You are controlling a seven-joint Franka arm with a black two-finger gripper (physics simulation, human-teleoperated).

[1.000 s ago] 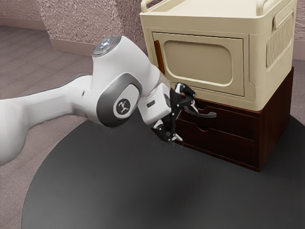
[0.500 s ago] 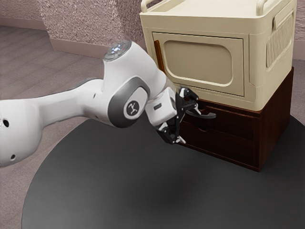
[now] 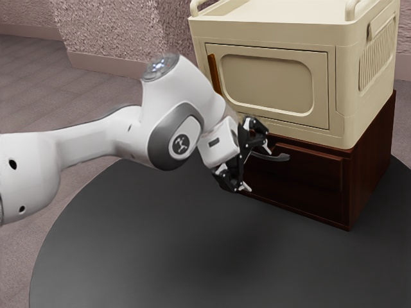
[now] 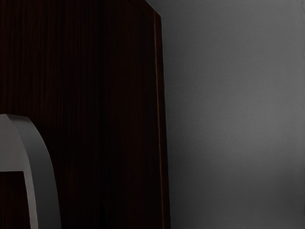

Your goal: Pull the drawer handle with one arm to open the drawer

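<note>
A white robotic arm (image 3: 90, 138) reaches in from the exterior view's left toward a dark wooden cabinet (image 3: 369, 170) on a round black desk (image 3: 192, 244). Its black gripper (image 3: 257, 168) stands with its fingers apart at the curved grey handle (image 3: 277, 157) on the cabinet's drawer front (image 3: 302, 183); whether either finger touches the handle cannot be told. In the exterior view, the handle's free-showing end curves out just beside the upper finger, toward the view's right. The wrist view catches the handle's bend close up against dark wood grain, near the cabinet's straight edge, with a plain grey surface beyond. A cream-coloured unit (image 3: 350, 96) with a framed door (image 3: 270, 80) sits on top of the cabinet, with a rough-textured wall (image 3: 122, 32) behind.
</note>
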